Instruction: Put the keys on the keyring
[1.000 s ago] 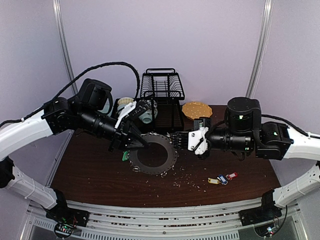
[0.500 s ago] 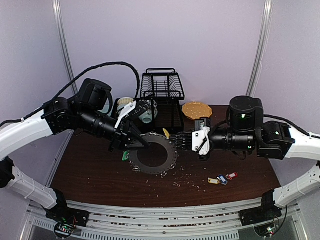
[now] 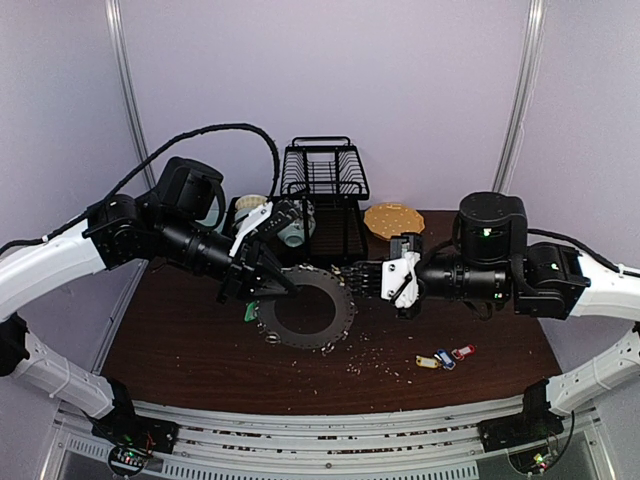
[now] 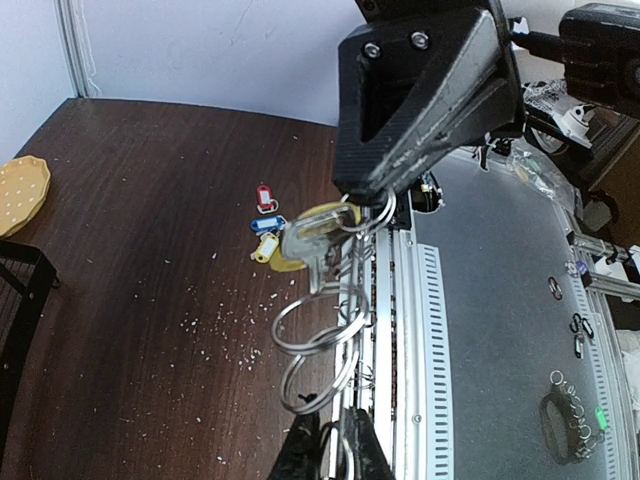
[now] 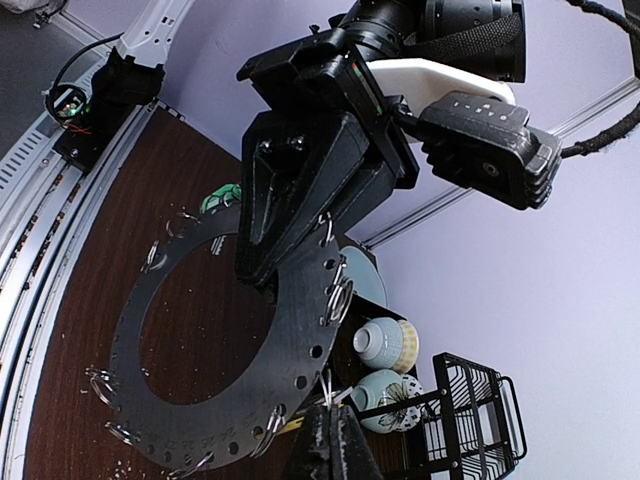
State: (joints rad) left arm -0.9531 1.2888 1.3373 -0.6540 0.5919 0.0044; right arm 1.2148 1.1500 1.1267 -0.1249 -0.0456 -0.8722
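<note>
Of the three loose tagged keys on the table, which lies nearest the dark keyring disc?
The yellow-tagged metal key, left end of the row; the blue-tagged key is mid-row, the red-tagged key farthest from the flat dark keyring.

The flat grey ring-shaped keyring disc (image 3: 300,342) is at the middle of the dark wooden table (image 3: 170,345). The left gripper (image 3: 275,290) clamps its far-left rim. The right gripper (image 3: 350,275) is at its far-right rim, pinching a yellow-tagged metal key (image 4: 322,224). A green-tagged key (image 3: 249,312) hangs from the disc's left rim, and three more tagged keys (image 3: 444,357) lie together at near right. Behind the disc stands a black wire rack (image 3: 325,190), with ceramic cups (image 3: 290,228) on its left and an orange scalloped plate (image 3: 393,219) on its right.
</note>
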